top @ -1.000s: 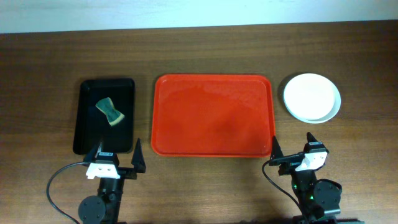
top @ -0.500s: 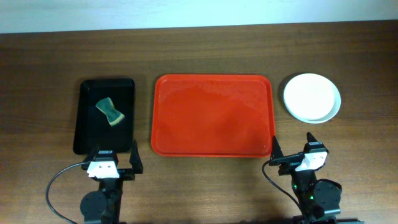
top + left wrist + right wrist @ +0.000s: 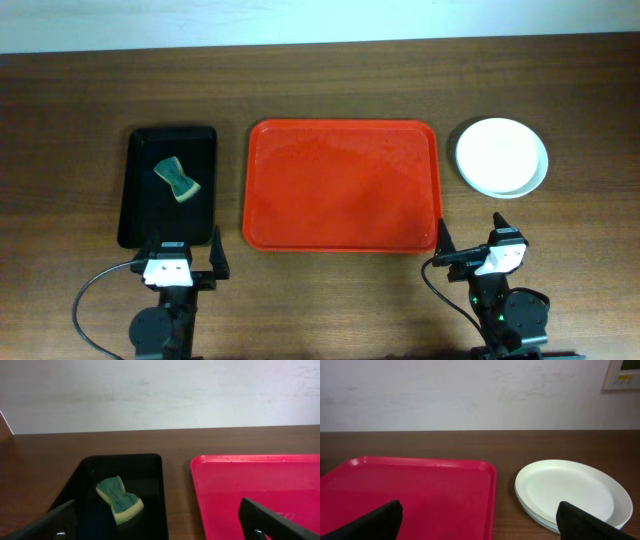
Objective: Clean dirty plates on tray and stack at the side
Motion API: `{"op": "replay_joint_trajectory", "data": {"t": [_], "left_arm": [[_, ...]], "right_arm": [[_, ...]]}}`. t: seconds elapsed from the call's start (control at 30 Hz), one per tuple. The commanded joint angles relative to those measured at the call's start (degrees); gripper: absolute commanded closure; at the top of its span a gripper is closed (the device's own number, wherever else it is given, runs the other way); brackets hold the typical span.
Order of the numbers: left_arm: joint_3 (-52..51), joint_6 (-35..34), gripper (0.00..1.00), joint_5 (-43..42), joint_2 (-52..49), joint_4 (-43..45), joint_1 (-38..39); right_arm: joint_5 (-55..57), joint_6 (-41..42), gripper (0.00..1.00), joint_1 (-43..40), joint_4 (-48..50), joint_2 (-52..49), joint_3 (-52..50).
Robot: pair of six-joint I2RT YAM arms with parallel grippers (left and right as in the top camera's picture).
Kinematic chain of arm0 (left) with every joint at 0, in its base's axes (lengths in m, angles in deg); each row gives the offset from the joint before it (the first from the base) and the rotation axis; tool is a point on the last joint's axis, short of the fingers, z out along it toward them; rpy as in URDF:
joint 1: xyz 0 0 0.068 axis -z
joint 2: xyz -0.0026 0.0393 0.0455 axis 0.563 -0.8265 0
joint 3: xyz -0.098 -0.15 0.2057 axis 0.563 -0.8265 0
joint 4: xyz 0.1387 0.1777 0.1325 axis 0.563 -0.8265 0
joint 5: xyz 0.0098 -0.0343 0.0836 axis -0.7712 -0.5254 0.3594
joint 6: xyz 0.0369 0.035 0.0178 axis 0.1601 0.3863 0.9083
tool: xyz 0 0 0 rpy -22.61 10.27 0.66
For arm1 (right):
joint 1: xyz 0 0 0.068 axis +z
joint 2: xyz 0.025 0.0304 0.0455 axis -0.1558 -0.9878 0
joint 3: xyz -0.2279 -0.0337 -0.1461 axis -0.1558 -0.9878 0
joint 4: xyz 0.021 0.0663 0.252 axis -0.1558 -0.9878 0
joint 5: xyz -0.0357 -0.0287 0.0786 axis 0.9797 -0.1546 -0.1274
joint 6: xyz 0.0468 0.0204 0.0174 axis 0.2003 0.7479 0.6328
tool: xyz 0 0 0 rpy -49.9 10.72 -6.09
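Observation:
The red tray [image 3: 342,185] lies bare in the middle of the table; it also shows in the left wrist view [image 3: 260,485] and the right wrist view [image 3: 410,490]. The plates [image 3: 502,156] sit stacked on the table right of the tray, white on top, a pale green rim below [image 3: 570,491]; no smear shows. My left gripper [image 3: 185,252] is open and empty at the near edge, below the black tray. My right gripper [image 3: 470,240] is open and empty near the tray's front right corner.
A narrow black tray [image 3: 168,185] stands left of the red tray and holds a green-and-yellow sponge [image 3: 176,179], also in the left wrist view [image 3: 119,500]. A white wall runs behind the table's far edge.
The left gripper drew back a little toward the near edge and turned square to the table. The right arm, the plates and the sponge have not moved.

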Motion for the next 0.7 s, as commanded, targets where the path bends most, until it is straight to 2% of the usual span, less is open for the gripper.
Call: {"op": "replay_joint_trajectory", "data": {"t": [0.0, 0.5, 0.67], "left_arm": [[-0.4, 1.1, 0.01, 0.6, 0.5, -0.1, 0.3], [-0.4, 1.1, 0.01, 0.6, 0.5, -0.1, 0.3], [-0.3, -0.5, 0.01, -1.7, 0.5, 0.1, 0.8]], "right_arm": [[0.5, 0.2, 0.02, 0.3, -0.2, 0.5, -0.5], [0.5, 0.2, 0.02, 0.3, -0.2, 0.5, -0.5], [0.5, 0.2, 0.01, 0.3, -0.2, 0.5, -0.5]]}}
